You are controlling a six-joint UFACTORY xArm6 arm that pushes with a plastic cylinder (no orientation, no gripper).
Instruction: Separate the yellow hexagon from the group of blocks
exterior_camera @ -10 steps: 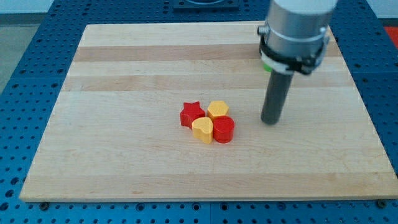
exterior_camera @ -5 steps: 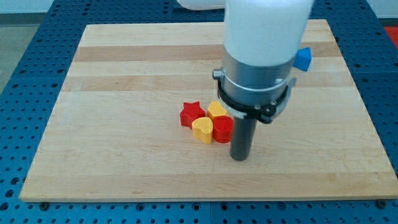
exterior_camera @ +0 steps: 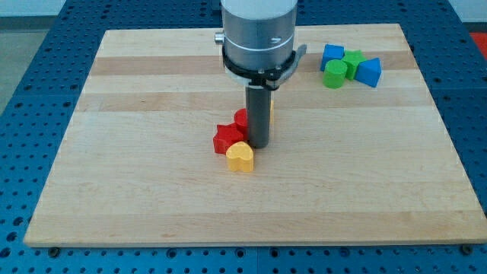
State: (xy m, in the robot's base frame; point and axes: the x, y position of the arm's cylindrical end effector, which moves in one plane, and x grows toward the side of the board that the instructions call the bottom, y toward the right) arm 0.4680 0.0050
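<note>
- My tip (exterior_camera: 258,145) sits low on the worktop (exterior_camera: 122,183), right in the middle of the little bunch of blocks.
- I have no claw at all, just a dark rod, so nothing opens, shuts or holds.
- The yellow hexagon (exterior_camera: 271,111) is mostly hidden behind my rod. Only a thin yellow edge peeks out on the view's right, just above my tip.
- The red star (exterior_camera: 227,137) is just to the view's left of my tip, and the yellow heart (exterior_camera: 240,157) is just below it.
- A red block (exterior_camera: 241,118) peeks out at the rod's left side.
- I think pushing toward the view's top right would slide the hexagon away from the others.
</note>
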